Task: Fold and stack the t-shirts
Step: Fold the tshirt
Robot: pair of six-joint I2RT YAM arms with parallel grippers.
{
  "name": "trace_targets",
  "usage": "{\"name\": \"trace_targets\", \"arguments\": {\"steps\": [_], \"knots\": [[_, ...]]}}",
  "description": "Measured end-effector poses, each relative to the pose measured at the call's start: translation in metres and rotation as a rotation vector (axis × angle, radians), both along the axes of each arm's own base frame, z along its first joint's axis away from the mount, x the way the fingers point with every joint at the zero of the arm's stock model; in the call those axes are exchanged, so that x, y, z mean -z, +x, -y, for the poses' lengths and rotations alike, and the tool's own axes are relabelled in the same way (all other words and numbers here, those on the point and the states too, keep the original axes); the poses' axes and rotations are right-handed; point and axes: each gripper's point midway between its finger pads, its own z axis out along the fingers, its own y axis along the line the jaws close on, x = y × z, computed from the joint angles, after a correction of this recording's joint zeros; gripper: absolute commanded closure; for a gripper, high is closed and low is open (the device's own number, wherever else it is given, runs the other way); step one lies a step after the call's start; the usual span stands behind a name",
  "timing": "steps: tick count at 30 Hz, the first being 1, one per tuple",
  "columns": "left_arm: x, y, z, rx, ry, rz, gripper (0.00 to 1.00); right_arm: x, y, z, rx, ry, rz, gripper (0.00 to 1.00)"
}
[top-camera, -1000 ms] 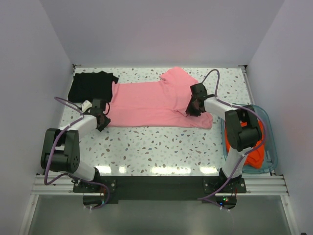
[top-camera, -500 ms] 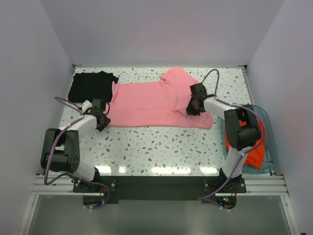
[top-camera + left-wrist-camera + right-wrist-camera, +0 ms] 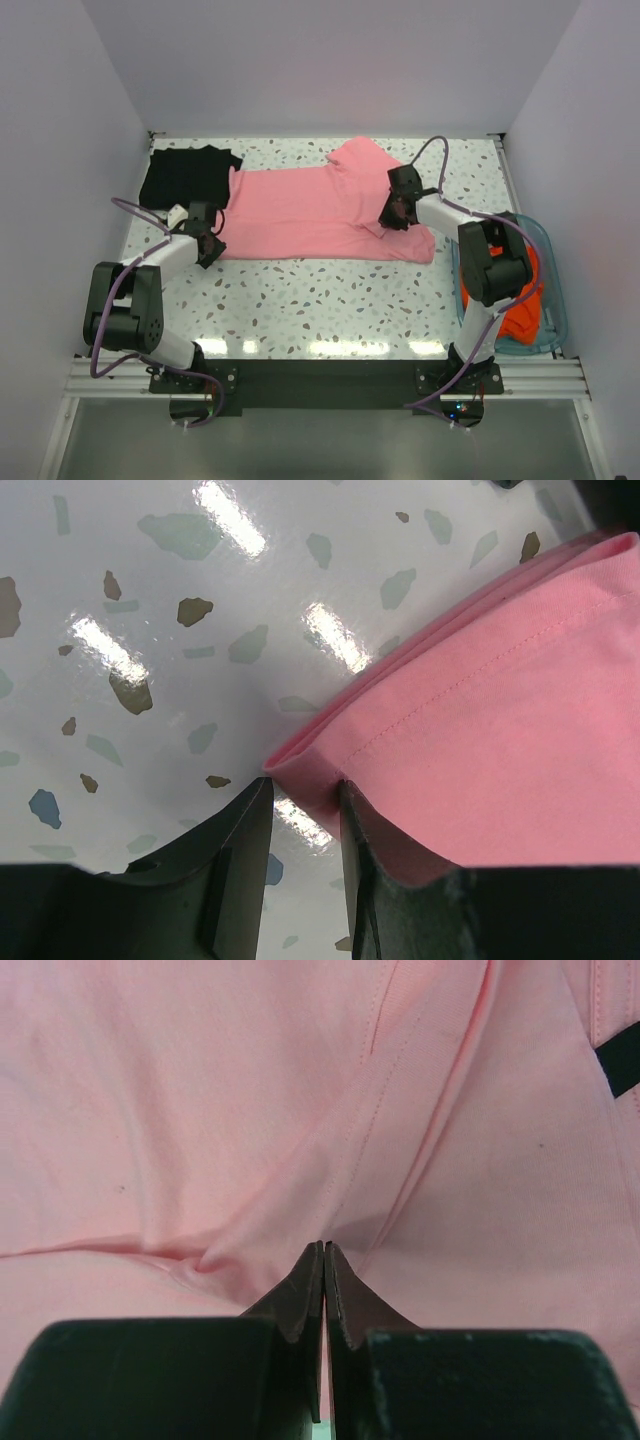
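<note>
While flat, pink t-shirt (image 3: 300, 210) crosswise, hem leftward.

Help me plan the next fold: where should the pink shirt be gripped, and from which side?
Grip the pink shirt at its near hem corner, coming from the left. It lies flat on the table, so only edges let a finger slip under; there the left end effector straddles the doubled hem. The right end effector is shut, empty, above the cloth near the sleeve.

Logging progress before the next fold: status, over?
Left claw part open around hem corner of pink cloth short-sleeved t-shirt. Right claw shut, empty, over its other end. Shirt lying spread on white speckled table. Nothing blocking.
</note>
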Motion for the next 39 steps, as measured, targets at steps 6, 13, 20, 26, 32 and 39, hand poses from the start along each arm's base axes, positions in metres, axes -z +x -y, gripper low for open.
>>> {"name": "trace_targets", "arguments": {"steps": [6, 13, 20, 26, 32, 39], "knots": [[0.0, 0.0, 0.0, 0.0, 0.0, 0.0, 0.62, -0.006, 0.007, -0.002, -0.001, 0.003, 0.014, 1.0], [0.0, 0.0, 0.0, 0.0, 0.001, -0.001, 0.62, -0.006, 0.008, -0.002, -0.006, -0.002, 0.015, 0.7], [0.0, 0.0, 0.0, 0.001, 0.0, -0.001, 0.62, 0.004, -0.016, 0.003, -0.005, -0.008, -0.02, 0.58], [0.001, 0.0, 0.0, 0.001, 0.001, -0.002, 0.62, 0.006, -0.02, -0.005, -0.016, -0.002, -0.02, 0.66], [0.001, 0.0, 0.0, 0.001, 0.0, -0.002, 0.62, 0.006, -0.019, -0.008, -0.005, 0.009, -0.018, 0.92], [0.001, 0.0, 0.0, 0.006, 0.004, -0.004, 0.62, 0.009, -0.016, -0.009, -0.001, 0.009, -0.024, 1.0]]}}
